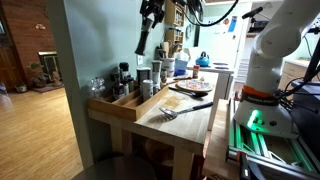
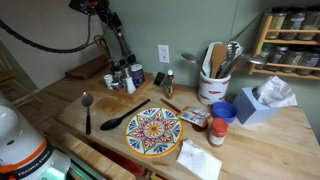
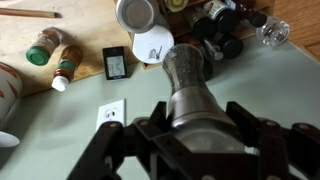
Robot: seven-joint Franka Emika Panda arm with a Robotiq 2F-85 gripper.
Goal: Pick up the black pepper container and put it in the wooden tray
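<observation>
My gripper (image 1: 150, 18) is shut on the black pepper container (image 1: 144, 40), a slim dark bottle. It hangs tilted in the air, well above the table, over the group of spice jars (image 1: 125, 75). In an exterior view the bottle (image 2: 123, 48) hangs just above those jars (image 2: 122, 76), next to the wall. In the wrist view the jaws (image 3: 200, 108) clamp the bottle (image 3: 185, 65), which points away from the camera. The wooden tray (image 1: 125, 103) of light wood lies along the table edge below, with jars standing at its far end.
A colourful plate (image 2: 153, 130) lies mid-table, with a black ladle (image 2: 125, 118) and a metal spoon (image 2: 87, 108) beside it. A white utensil crock (image 2: 213, 85), a blue cup (image 2: 222, 110), a tissue box (image 2: 262, 103) and a wall spice rack (image 2: 290, 35) stand further along.
</observation>
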